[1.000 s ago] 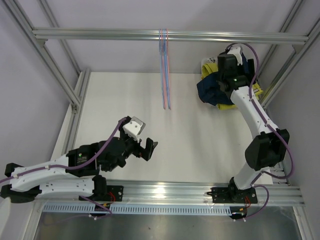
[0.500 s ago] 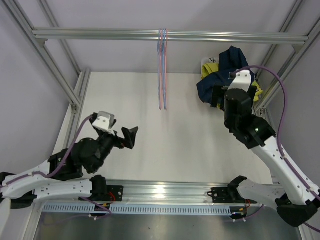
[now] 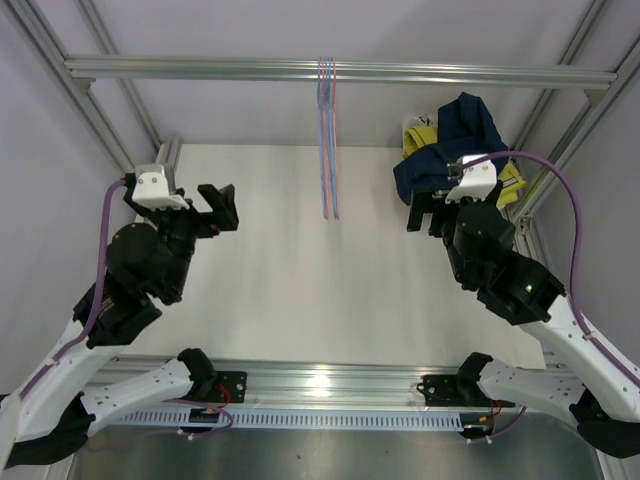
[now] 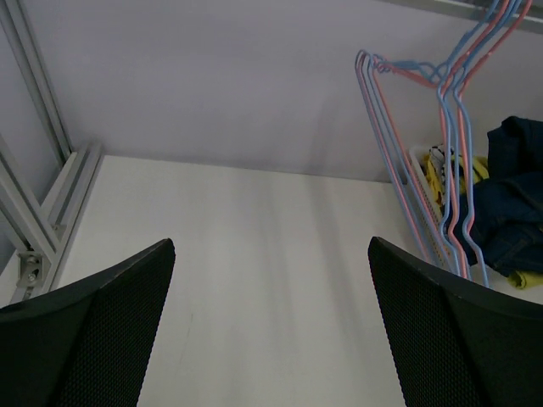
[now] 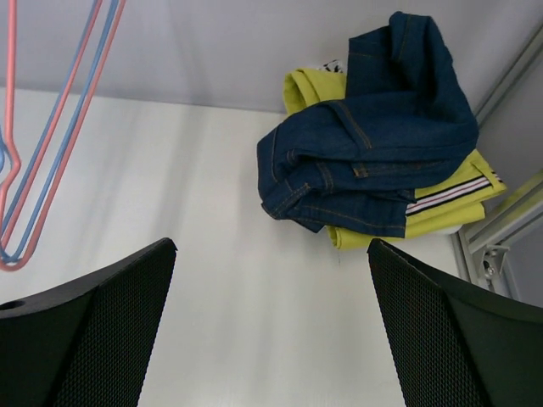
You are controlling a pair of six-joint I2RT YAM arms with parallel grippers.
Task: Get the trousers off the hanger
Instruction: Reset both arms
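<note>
Top view: the hangers (image 3: 328,140) hung bare on the rail (image 3: 200,68) over the table's (image 3: 300,290) far edge. The trousers (image 3: 455,150) lay piled in its far right corner, so removal appeared complete. The left gripper (image 3: 205,208) and right gripper (image 3: 428,215) stood released, holding nothing. Left wrist: jaws wide, table ahead. Right wrist: the navy pair (image 5: 373,161) lay on the yellow pair (image 5: 307,91); nothing obstructed.

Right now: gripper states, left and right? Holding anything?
Left gripper: open, holding nothing.
Right gripper: open, holding nothing.
</note>
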